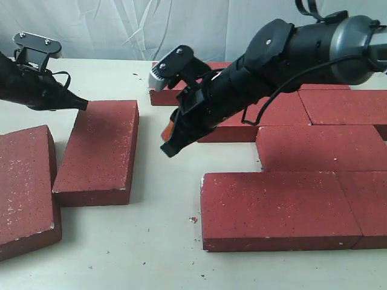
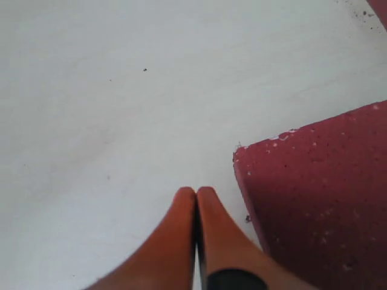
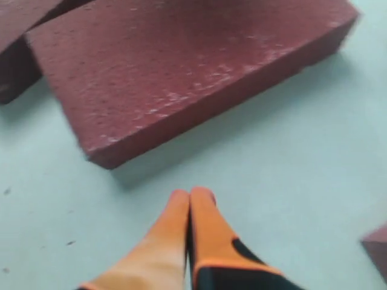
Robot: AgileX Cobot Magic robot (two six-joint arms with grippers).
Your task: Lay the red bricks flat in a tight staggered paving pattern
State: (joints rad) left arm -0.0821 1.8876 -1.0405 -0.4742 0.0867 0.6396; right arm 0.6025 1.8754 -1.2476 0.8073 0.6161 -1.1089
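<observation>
Several red bricks lie flat on the pale table. On the right they form staggered rows, with a front brick (image 1: 278,208) and one behind it (image 1: 320,148). Two loose bricks lie on the left: a slanted one (image 1: 100,151) and one at the edge (image 1: 24,187). My left gripper (image 1: 84,104) is shut and empty, its tip at the slanted brick's far corner (image 2: 320,205). Its orange fingertips (image 2: 187,196) are pressed together over bare table. My right gripper (image 1: 169,150) is shut and empty above the gap between the slanted brick and the rows. It points toward that brick (image 3: 181,66).
More paved bricks sit behind the right arm (image 1: 344,106), and one lies at the back (image 1: 172,93). A pale cloth backdrop (image 1: 121,24) closes the far side. Small crumbs (image 1: 193,219) dot the table near the front brick.
</observation>
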